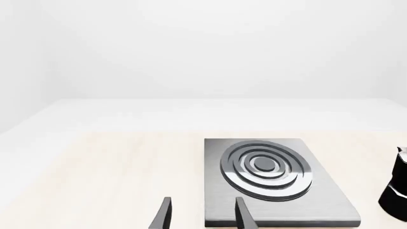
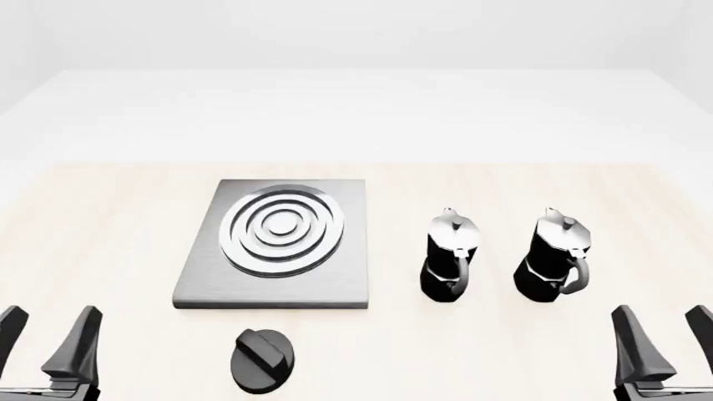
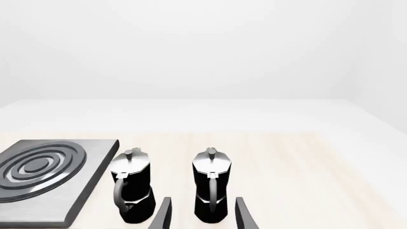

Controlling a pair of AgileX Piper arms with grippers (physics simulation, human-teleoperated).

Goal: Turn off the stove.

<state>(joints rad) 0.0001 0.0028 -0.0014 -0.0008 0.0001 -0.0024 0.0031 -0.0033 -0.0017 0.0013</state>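
The stove point(image 2: 223, 276) is a flat brushed-grey square plate with concentric silver rings, lying left of centre on the table; it also shows as the stove point(image 1: 318, 200) and the stove point(image 3: 83, 191). Its round black knob point(image 2: 264, 359) with a raised bar sits just in front of the plate's near edge. My left gripper point(image 2: 45, 338) stands open at the near left corner, well left of the knob, with nothing between its fingers. The right gripper point(image 2: 665, 338) is open at the near right corner, also empty. In the wrist views the left gripper point(image 1: 202, 214) and right gripper point(image 3: 202, 214) show only fingertips.
Two black-and-silver moka pots stand right of the stove: one moka pot point(image 2: 449, 255) nearer the plate and another moka pot point(image 2: 553, 255) further right. The light wooden table point(image 2: 112, 217) ends at a white surround behind.
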